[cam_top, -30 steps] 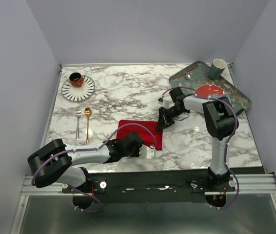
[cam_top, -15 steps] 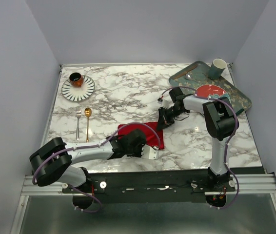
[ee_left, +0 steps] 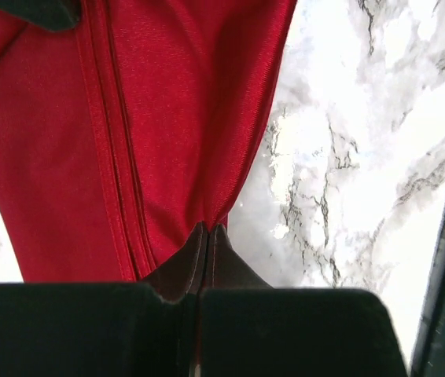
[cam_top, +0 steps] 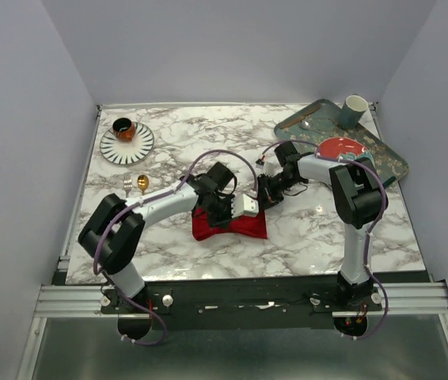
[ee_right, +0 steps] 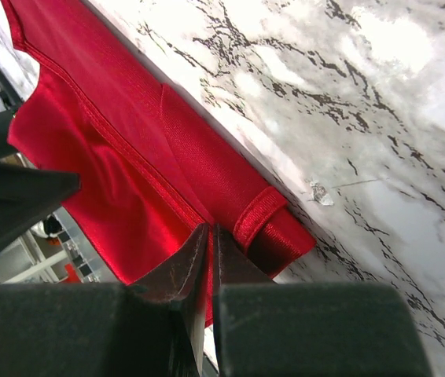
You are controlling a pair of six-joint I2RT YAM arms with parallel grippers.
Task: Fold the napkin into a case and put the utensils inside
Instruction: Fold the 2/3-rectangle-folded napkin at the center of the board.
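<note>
Red napkin [cam_top: 232,227] lies on the marble surface [cam_top: 208,150]; the left end effector [ee_left: 207,229] pinches its near edge and the right end effector [ee_right: 209,230] its far edge.

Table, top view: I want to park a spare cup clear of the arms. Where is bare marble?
Free: the far middle, between the striped plate and the green tray; and near right, between the napkin and the right arm. Crowded: the centre, where the left gripper and right gripper pinch the napkin.
</note>
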